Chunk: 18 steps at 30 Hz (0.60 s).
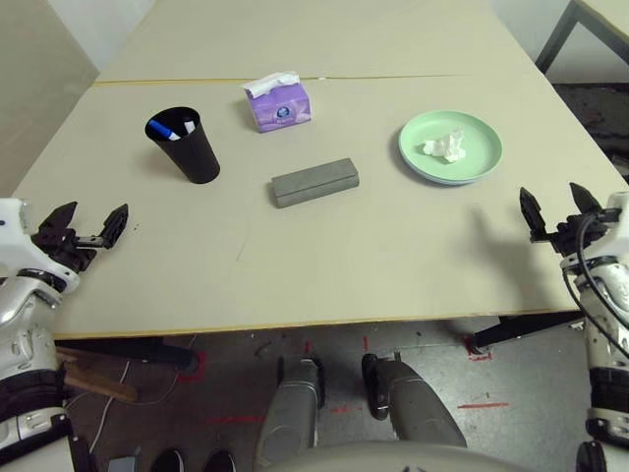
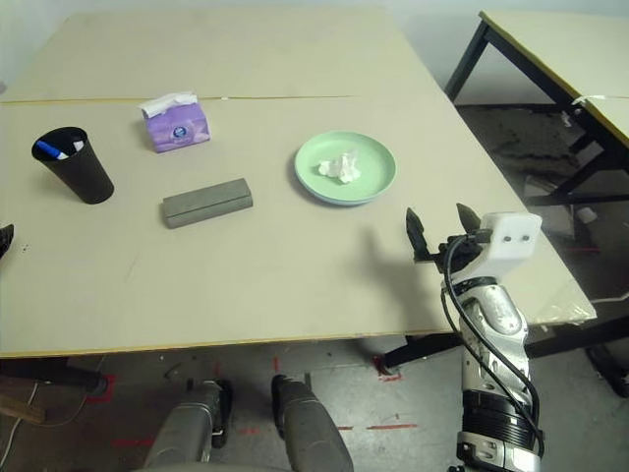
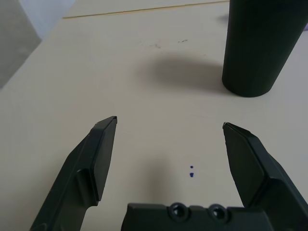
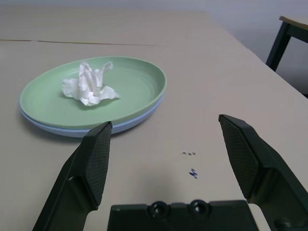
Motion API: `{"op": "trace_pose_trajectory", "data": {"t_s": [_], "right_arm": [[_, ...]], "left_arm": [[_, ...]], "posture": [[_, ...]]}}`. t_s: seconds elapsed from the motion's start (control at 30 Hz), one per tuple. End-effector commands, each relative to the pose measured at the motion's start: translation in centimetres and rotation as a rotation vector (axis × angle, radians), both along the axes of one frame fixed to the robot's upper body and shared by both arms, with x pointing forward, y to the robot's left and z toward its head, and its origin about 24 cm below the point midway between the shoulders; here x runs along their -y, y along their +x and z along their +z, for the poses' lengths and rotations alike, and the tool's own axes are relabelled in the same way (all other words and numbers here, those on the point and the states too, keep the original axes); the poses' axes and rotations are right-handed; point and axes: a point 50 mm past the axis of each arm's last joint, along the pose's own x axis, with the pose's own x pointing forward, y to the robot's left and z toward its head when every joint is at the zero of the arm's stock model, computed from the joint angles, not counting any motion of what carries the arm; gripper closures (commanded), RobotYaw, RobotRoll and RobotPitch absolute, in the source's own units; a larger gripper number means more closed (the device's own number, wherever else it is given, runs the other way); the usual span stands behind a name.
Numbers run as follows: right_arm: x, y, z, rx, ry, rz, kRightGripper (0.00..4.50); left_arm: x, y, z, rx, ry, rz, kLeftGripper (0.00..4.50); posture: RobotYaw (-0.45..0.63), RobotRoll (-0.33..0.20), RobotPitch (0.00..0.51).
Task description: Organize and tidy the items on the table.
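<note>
Beyond the far side of the pale beige bench [image 1: 295, 280] stands a whitish wall [image 2: 413, 25], a second table [image 2: 560, 49] with dark legs sits off to the right, and the grey floor [image 1: 472, 388] below carries red tape marks [image 1: 483, 405].

in the left eye view, we see a black cup [image 1: 194, 155] at upper left and, well apart to its right, a purple tissue pack [image 1: 281, 105] near the top centre. another table [image 1: 611, 22] stands at upper right; red marks [image 1: 484, 405] dot the grey floor [image 1: 521, 433] below.
</note>
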Motion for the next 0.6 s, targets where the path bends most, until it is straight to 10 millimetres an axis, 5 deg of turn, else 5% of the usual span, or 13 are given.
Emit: {"op": "trace_pose_trajectory", "data": {"t_s": [0.03,0.6], "right_arm": [[0.0,-0.4,0.2,-0.002,-0.001,-0.017,0.00],[1.7,-3.4,0.3,-0.021,-0.015,-0.138,0.00]], "left_arm": [[0.0,0.3,0.0,-0.022,0.019,-0.014,0.03],[0.4,0.6,0.9,-0.006,0.015,-0.037,0.03]], "posture": [[-0.01,0.000,0.237],[-0.02,0.000,0.268]]}}
